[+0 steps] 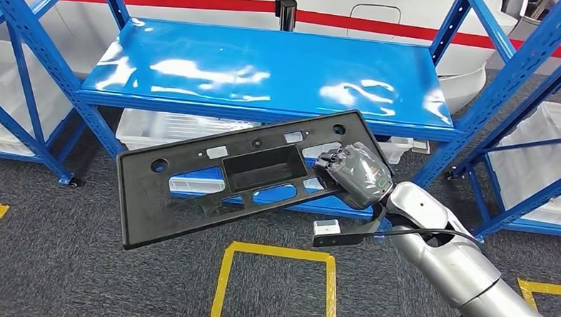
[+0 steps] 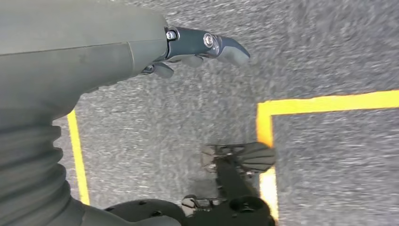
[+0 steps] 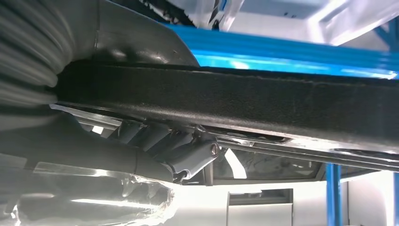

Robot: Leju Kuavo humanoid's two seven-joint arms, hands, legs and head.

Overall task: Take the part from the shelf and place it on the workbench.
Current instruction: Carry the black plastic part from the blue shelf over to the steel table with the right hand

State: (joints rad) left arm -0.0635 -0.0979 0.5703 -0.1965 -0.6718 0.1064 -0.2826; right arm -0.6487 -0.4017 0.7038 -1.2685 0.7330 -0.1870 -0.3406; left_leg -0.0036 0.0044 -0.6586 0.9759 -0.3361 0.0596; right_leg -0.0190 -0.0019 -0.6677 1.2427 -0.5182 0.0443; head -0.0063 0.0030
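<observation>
Before blue shelf (image 1: 267, 68), right robot hand (image 1: 355, 172) hides part's (image 1: 212, 191) edge.

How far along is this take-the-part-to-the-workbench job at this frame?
Done: the black part is off the blue shelf, whose top is bare. In hand: the right hand grips its end, holding it in the air. Left: placing it on the workbench. The left hand hangs over the floor.

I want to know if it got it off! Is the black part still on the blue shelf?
Off. The right hand holds the black part tilted in the air in front of the blue shelf.
</observation>
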